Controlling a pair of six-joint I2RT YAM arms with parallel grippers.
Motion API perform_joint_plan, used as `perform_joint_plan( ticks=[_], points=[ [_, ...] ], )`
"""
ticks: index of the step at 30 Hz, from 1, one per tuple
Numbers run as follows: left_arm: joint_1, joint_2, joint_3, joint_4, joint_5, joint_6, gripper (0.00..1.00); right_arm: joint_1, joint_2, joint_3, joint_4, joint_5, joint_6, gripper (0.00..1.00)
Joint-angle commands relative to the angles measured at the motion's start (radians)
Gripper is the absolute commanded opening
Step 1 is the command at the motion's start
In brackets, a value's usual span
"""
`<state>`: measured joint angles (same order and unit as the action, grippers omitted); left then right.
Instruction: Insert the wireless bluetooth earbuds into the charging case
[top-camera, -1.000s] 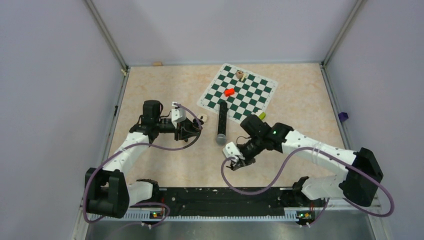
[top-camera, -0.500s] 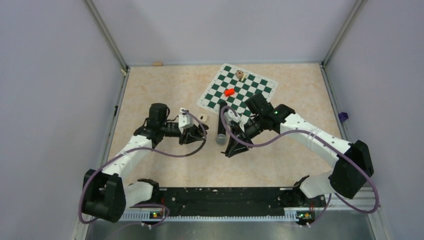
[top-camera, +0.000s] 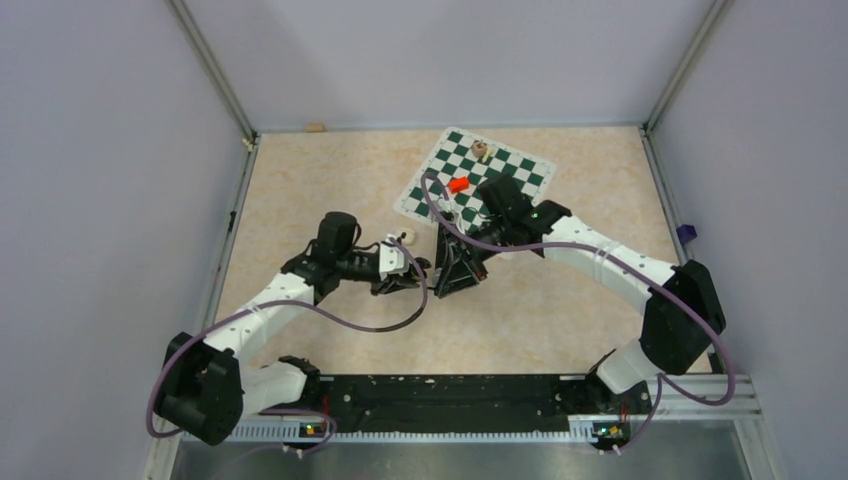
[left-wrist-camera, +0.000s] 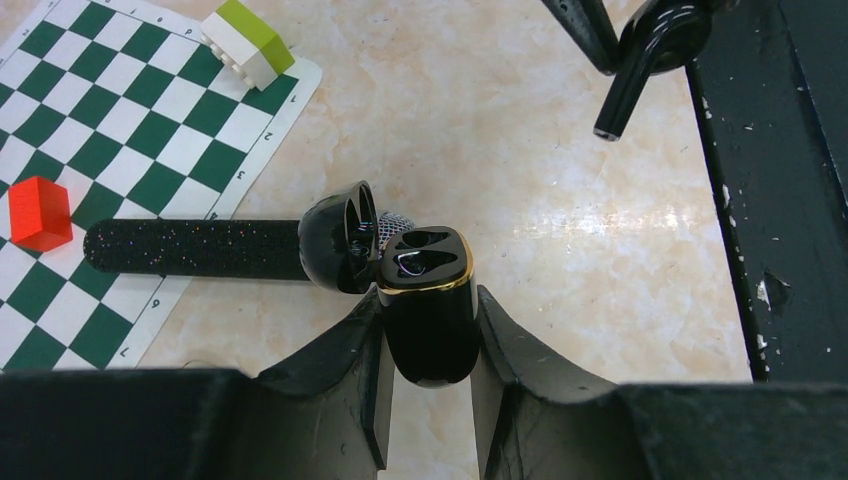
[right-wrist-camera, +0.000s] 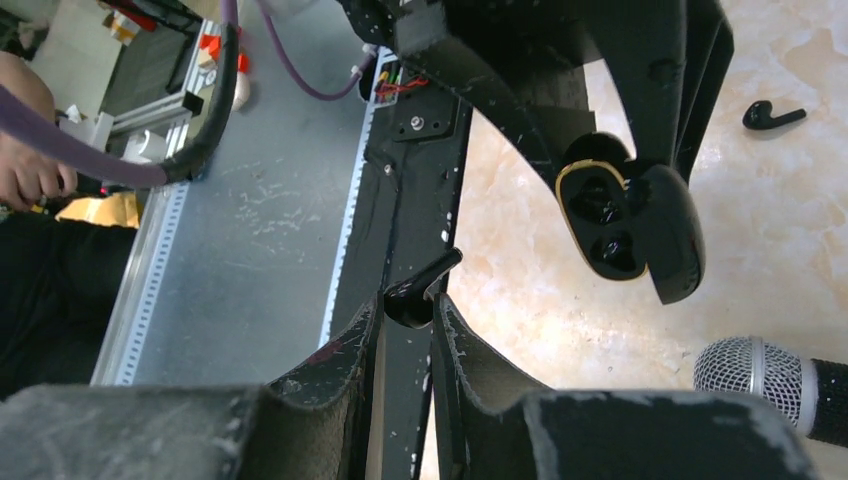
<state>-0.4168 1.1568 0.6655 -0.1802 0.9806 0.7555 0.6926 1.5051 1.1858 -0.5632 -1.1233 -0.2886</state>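
Left gripper (left-wrist-camera: 427, 300): clamps the black, gold-rimmed charging case (left-wrist-camera: 430, 330) by its sides, opening facing away from the wrist, lid (left-wrist-camera: 338, 243) swung open to the left of the fingers.

Right gripper (right-wrist-camera: 408, 306): pinches a black earbud (right-wrist-camera: 422, 288) between its fingertips, stem poking out past them. Sits close to the case, apart from it, with the case's open mouth just ahead and to the right.

Beyond the left fingers, right behind the lid: microphone (left-wrist-camera: 195, 248), lying across the chessboard (left-wrist-camera: 120, 130) edge. Farther ahead-left: red block (left-wrist-camera: 38, 212), yellow-green block (left-wrist-camera: 248, 40).

Past the case from the right gripper, on the table (right-wrist-camera: 800, 220): second black earbud (right-wrist-camera: 772, 116), lying loose.
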Motion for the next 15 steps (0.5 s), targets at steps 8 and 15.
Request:
perform_joint_plan(
  ticks=[8, 15],
  points=[
    [-0.035, 0.001, 0.024, -0.056, -0.002, 0.101, 0.00, -0.007, 0.008, -0.045, 0.298, -0.078, 0.254, 0.00],
    [-0.039, 0.001, 0.037, -0.089, 0.034, 0.121, 0.00, -0.002, 0.015, -0.072, 0.319, -0.075, 0.240, 0.00]
  ],
)
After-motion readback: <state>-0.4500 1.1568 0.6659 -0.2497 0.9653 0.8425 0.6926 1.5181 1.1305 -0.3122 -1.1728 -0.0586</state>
